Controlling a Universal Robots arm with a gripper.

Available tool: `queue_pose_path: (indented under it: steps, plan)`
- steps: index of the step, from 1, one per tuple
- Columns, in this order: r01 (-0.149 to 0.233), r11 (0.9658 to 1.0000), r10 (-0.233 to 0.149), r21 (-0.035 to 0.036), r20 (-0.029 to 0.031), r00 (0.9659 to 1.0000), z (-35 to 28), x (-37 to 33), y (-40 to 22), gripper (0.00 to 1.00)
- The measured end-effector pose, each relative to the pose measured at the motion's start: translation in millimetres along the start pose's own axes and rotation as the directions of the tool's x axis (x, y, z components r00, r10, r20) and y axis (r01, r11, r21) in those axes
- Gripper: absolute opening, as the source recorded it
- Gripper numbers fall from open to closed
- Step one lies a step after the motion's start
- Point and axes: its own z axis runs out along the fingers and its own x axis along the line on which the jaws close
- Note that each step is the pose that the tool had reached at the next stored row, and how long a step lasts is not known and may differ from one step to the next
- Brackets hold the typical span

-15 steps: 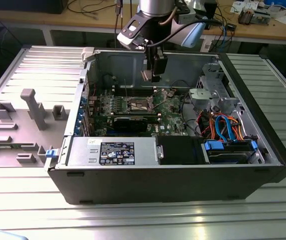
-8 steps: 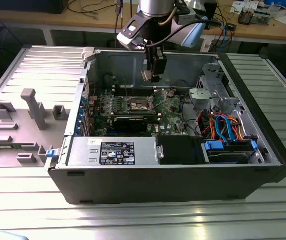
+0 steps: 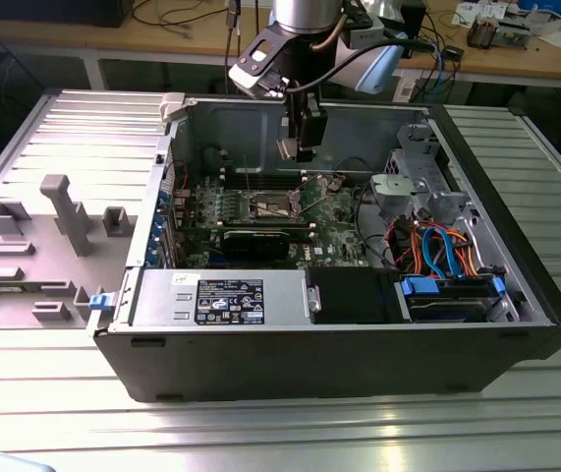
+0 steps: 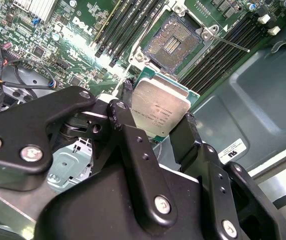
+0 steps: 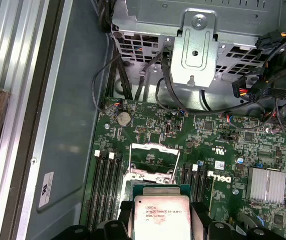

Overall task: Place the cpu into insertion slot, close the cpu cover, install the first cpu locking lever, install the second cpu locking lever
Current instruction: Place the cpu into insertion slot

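The gripper was found clamped on opposite edges of the cpu, held clear of the uncovered insertion slot, and the cpu was judged light, rigid, fragile underneath, best taken by its edges.

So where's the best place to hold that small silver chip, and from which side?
By two opposite thin edges, coming in edge-on so both flat faces stay free. The cpu is a thin flat square, so only its edges give matching surfaces to pinch. The hand holds it just so now, one finger on each edge, near the bare insertion slot.
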Motion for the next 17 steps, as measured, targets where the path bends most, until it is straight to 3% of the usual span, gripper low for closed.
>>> queue_pose_path:
  steps: [2,3,9,17]
  plan:
    - [0.000,1.0000,0.000,0.0000,0.0004,1.0000,0.2,0.0,0.0,0.55]
    - [-0.006,1.0000,0.006,0.0003,0.0034,1.0000,1.2,0.0,0.0,0.55]
    - [-0.065,0.9979,0.065,0.0003,0.0082,0.9979,7.5,-0.2,-0.6,0.55]
    - [-0.072,0.9974,0.072,0.0003,0.0088,0.9974,9.3,-1.1,-4.3,0.55]
